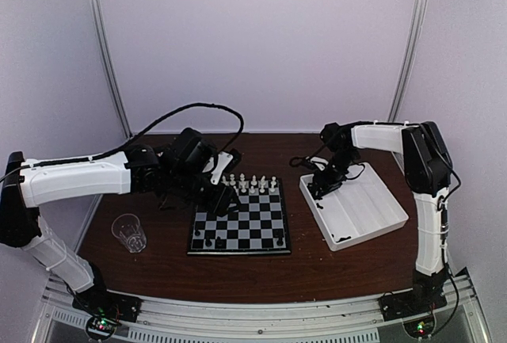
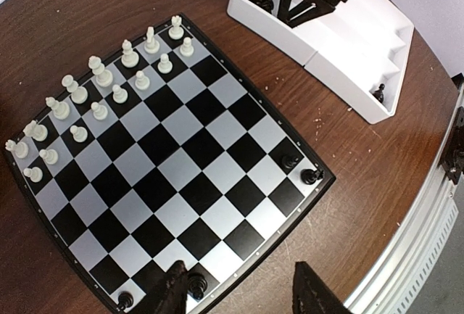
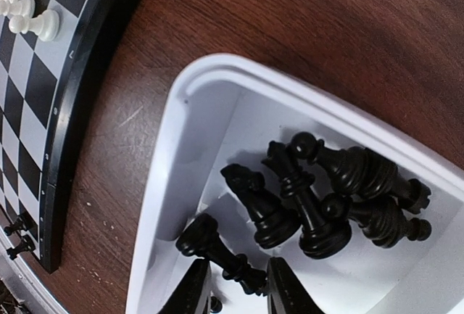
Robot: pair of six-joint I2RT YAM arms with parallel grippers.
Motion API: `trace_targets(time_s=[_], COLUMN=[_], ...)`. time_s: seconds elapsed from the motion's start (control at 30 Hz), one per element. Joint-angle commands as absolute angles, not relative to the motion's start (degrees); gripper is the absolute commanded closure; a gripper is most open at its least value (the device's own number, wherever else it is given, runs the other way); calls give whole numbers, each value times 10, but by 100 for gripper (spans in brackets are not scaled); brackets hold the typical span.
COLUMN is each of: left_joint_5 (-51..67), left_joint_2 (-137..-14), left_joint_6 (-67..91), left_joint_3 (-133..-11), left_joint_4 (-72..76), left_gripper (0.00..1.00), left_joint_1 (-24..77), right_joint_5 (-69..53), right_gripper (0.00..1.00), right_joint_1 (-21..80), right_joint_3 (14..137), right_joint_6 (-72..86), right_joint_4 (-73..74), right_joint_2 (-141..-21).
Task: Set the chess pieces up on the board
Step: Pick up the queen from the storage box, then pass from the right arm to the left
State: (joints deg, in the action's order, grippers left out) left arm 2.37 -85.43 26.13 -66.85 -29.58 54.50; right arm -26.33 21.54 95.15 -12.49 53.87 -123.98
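Black chess pieces (image 1: 207, 242), five, stand at the board's (image 1: 242, 224) near corners. Above its near-left corner hangs the left gripper (image 2: 243, 296), fingers spread wide, holding nothing. Left of the board stands a glass (image 1: 129, 232). White chess pieces (image 1: 253, 183) fill its two far rows. Right of the board, the right gripper (image 3: 239, 292) dips into a white tray (image 1: 372, 212), fingers astride a lying black piece (image 3: 217, 254); whether they pinch it cannot be told.
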Motion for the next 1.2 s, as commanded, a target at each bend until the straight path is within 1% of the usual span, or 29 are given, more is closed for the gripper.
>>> trace_targets(time_s=[0.0,0.17,0.23,0.33,0.47,0.6,0.73,0.87,0.97,1.07,1.17], left_joint_5=[22,29,30,29,27,31,25,-20,-65,-115,-131], left_joint_2=[-846,-851,-849,-848,-851,-858,-864,-877,-898,-954,-1022], left_joint_6=[263,259,256,255,256,254,249,263,288,297,293], left_joint_3=[-663,-672,-675,-675,-673,-683,-687,-675,-658,-657,-705], left_joint_4=[-275,-275,-275,-277,-276,-275,-237,-125,27,192,278], left_gripper=[50,50,50,50,50,50,51,50,48,48,51], left_joint_1=[549,550,551,552,552,553,559,580,596,609,615], right_joint_5=[-253,-251,-236,-221,-202,-259,-373,-454,-502,-553,-594], right_gripper=[71,71,78,84,89,91,91,92,92,92,92], right_joint_1=[222,230,232,232,230,205,176,166,164,163,163], right_joint_3=[941,938,935,920,914,914,870,823,804,784,763], right_joint_6=[-142,-152,-143,-134,-123,-100,-79,-42,7,81,154], right_joint_4=[551,564,572,576,570,574,535,486,450,388,318], right_joint_2=[-1248,-1261,-1260,-1238,-1209,-1185,-1121,-1048,-1006,-973,-947])
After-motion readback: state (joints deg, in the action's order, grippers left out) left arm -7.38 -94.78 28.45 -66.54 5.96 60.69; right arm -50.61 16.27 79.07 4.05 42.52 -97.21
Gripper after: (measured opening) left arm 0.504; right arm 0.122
